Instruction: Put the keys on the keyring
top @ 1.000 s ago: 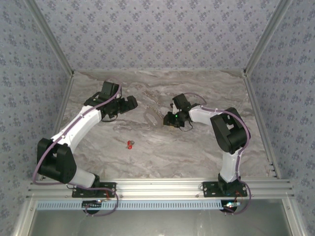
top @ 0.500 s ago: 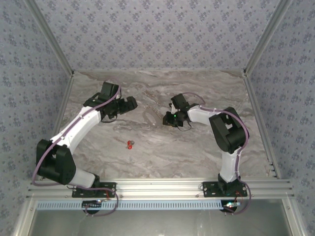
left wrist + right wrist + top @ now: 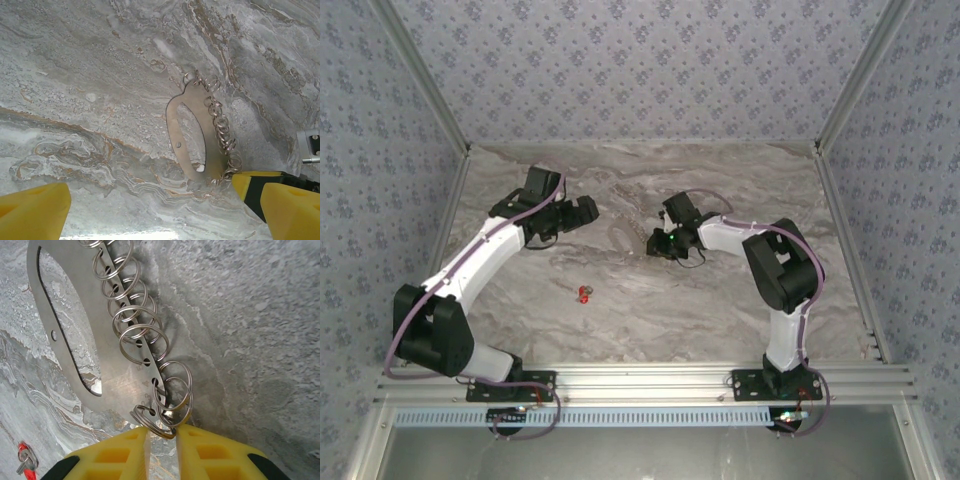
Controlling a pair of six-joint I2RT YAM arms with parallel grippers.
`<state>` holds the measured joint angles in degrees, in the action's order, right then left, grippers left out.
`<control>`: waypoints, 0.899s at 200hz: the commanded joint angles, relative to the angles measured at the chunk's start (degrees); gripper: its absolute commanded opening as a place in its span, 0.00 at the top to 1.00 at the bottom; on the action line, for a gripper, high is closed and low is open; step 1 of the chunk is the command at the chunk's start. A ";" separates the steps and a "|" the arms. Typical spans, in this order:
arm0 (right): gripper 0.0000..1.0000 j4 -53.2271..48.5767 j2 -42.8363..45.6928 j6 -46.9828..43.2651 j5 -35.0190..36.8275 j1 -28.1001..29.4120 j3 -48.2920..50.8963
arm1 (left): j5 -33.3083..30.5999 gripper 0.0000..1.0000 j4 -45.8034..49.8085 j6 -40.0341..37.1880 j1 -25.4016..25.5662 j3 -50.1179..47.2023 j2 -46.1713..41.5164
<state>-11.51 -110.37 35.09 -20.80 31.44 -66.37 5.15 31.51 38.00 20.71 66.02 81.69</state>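
Observation:
The keyring (image 3: 618,233) is a flat grey D-shaped plate with several split rings along its bar, lying on the marble table (image 3: 650,300). It appears in the left wrist view (image 3: 211,145) and the right wrist view (image 3: 120,380). My right gripper (image 3: 164,432) is at the end split ring, its yellow fingertips (image 3: 200,445) still part open; from above it sits at the plate's right end (image 3: 655,243). My left gripper (image 3: 588,210) hangs open just left of the plate, fingers (image 3: 32,210) wide apart. The red keys (image 3: 584,293) lie alone nearer the front, also visible in the right wrist view (image 3: 24,460).
Patterned walls with metal rails (image 3: 840,200) enclose the table on three sides. Bare marble lies between the keys and the front rail (image 3: 650,375).
My right gripper has slid a little to the left, and the keyring has shifted left with it. The left arm and the red keys have stayed put.

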 commanded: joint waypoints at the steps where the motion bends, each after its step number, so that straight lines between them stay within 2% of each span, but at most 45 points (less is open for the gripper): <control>1: 0.77 0.52 0.15 0.53 -0.76 0.88 -1.43 | 0.23 0.02 0.21 -1.10 -0.42 -1.04 -2.11; 52: 0.79 0.62 0.59 0.55 -0.47 1.49 -1.44 | 0.27 0.02 0.02 -1.00 -0.86 -1.86 -2.95; 180: 0.78 2.11 -0.02 2.92 -0.85 2.15 -1.47 | 0.57 0.02 -0.58 -0.82 -1.30 -2.81 -3.40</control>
<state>-9.82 -110.37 36.75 -21.02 33.28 -66.39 5.17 31.42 38.00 19.88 63.53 79.90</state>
